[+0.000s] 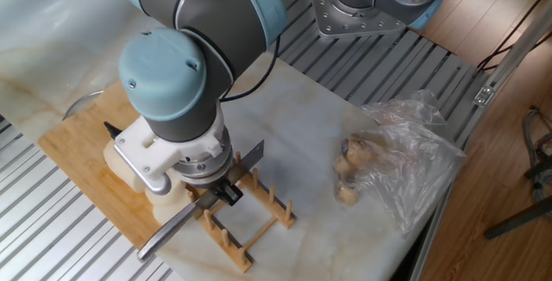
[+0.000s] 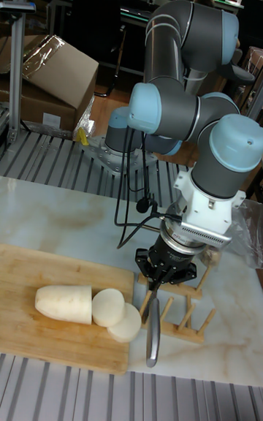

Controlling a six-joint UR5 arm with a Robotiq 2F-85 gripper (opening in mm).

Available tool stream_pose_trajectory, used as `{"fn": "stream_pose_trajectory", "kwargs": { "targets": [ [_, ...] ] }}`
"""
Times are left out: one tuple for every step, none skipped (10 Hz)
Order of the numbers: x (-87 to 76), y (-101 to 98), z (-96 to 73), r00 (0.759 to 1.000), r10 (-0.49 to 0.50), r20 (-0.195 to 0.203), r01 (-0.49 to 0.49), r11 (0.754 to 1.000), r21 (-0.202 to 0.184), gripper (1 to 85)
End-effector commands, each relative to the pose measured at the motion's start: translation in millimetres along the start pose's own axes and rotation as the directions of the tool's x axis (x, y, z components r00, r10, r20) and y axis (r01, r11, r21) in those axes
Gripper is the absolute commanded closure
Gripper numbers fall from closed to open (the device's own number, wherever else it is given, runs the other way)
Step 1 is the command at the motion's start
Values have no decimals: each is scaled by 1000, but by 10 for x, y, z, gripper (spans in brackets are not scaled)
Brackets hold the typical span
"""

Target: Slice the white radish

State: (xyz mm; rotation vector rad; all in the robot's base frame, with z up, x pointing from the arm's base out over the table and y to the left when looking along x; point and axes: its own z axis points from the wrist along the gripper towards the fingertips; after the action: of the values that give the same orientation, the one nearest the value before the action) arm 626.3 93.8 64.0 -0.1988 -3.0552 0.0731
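The white radish is cut: a thick creamy stub (image 2: 64, 302) lies on the wooden cutting board (image 2: 36, 267), with two round discs (image 2: 117, 314) leaning at its right end. In the fixed view the arm hides most of the radish (image 1: 121, 167). My gripper (image 2: 165, 275) (image 1: 216, 191) hangs just right of the board and is shut on a knife (image 1: 251, 157). The knife's grey handle (image 2: 153, 330) points toward the table's front edge.
A wooden peg rack (image 1: 259, 222) (image 2: 186, 322) stands directly under the gripper and knife. A clear plastic bag with brownish lumps (image 1: 349, 173) lies at the right on the marble top. My own arm's base (image 1: 362, 5) is behind the table, and a cardboard box (image 2: 51, 70) stands off the table.
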Motion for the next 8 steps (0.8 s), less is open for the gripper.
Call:
{"fn": "stream_pose_trajectory", "kwargs": {
  "targets": [
    [14,45,-107,1000,5,-11,-5,1000,-21,843],
    [-9,79,-216,1000,2,1,-2,999,-41,843],
    [-15,87,-318,1000,4,6,-4,998,-55,843],
    [-13,77,-461,1000,2,4,-2,998,-64,843],
    [-82,1,-623,1000,-3,23,4,998,-58,843],
    [-200,-92,-845,998,-1,55,4,998,-62,843],
    [-274,-110,-1040,998,4,66,3,995,-99,843],
    [-361,-181,-1202,996,-2,84,12,993,-117,843]
  ]
}}
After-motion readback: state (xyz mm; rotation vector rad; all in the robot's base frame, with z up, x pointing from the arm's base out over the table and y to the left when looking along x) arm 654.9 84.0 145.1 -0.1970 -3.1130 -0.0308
